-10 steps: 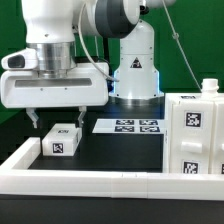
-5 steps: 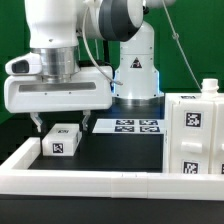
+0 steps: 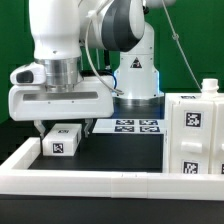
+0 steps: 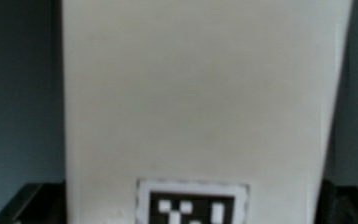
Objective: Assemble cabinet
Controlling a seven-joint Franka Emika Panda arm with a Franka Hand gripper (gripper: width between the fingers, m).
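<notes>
Early days, I'd judge: the cabinet [image 3: 190,132] stands at three o'clock in the exterior view as a stack of white tagged boxes, but one loose part [image 3: 63,141] lies well apart from it at nine o'clock on the dark table [image 3: 125,150]. That part is not yet lifted. It sits flat, its tag facing the camera. What seems left is gripping it, carrying it across, and fitting it to the cabinet. Any further steps I can't read from here.

The gripper [image 3: 63,129] hangs directly at twelve o'clock of the part, jaws spread wide, with one finger [image 3: 39,127] at the part's nine o'clock side and the other at its three o'clock side. They straddle it closely, but I cannot tell whether they touch. In the wrist view the part [image 4: 194,100] fills nearly everything, centred, so the alignment looks good.

The marker board [image 3: 130,126] lies between part and cabinet, towards the back. A long low rail [image 3: 90,181] runs across at six o'clock.
</notes>
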